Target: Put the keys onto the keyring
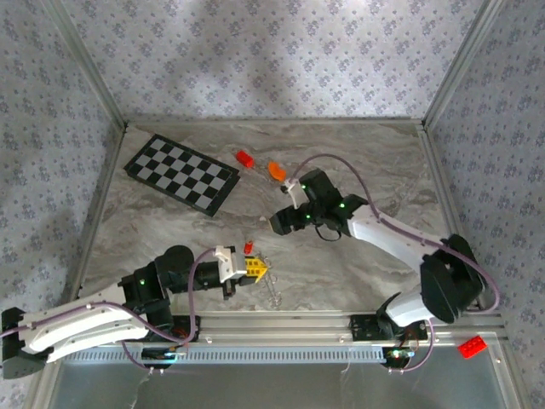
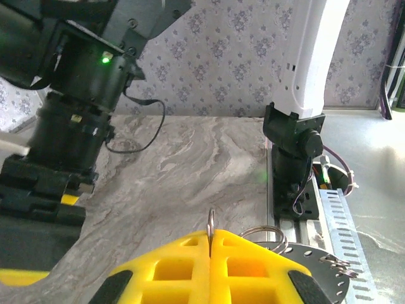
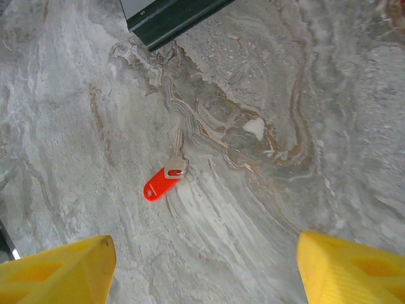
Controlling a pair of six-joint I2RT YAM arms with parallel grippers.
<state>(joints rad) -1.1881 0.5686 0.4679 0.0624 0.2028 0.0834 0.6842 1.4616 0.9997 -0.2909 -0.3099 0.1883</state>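
Jaws of my right gripper (image 3: 205,269) gape empty, left gripper (image 2: 211,247) pinches the keyring (image 2: 211,220); the key (image 3: 166,180), flat at eleven o'clock, may skid aside.

The bench (image 3: 285,95) is finished smooth and matt, with a grey-veined stone look. The key (image 3: 163,180) is made up of a glossy red plastic head and a dull metal shaft. The keyring (image 2: 211,223) is thin, bright metal. The left tool (image 2: 211,242) is faced in matt yellow plastic.
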